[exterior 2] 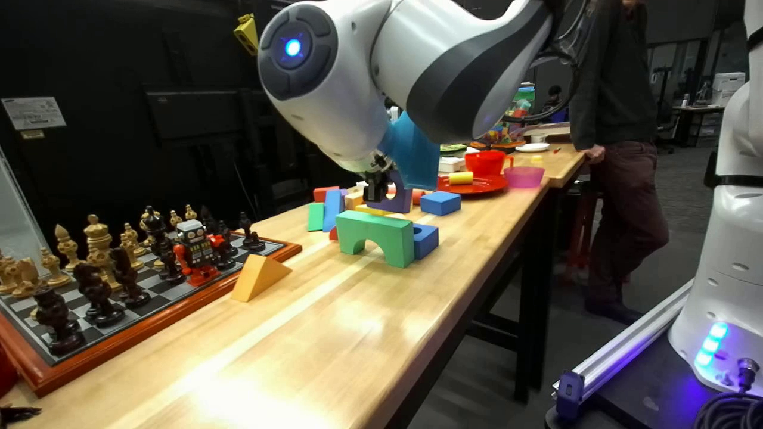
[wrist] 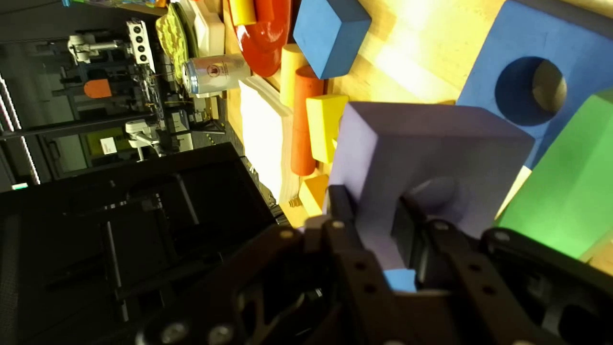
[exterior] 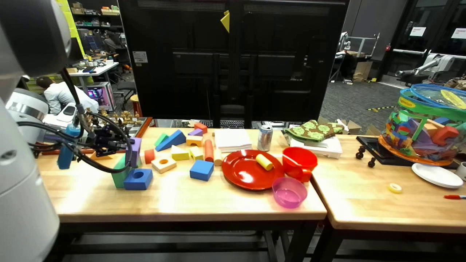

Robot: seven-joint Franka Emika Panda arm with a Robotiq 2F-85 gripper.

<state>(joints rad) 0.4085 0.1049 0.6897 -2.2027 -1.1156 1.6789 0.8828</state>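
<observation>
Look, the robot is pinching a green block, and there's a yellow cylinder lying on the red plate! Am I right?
Almost! The gripper is pinching a purple block, not a green one, as the wrist view shows. The yellow cylinder does lie on the red plate.

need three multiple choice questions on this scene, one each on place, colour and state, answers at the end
1. Where does the short yellow cylinder lie?
A) in the pink bowl
B) on the red plate
C) on the chessboard

2. What colour is the arch block beside the holed blue block?
A) green
B) red
C) yellow

3. How do the jaws stand?
A) wide open and empty
B) shut on a can
C) shut on a purple block

1 B: both exterior views show it resting there.
2 A: an exterior view shows its green face.
3 C: in the wrist view they close on one wall of it.
</observation>
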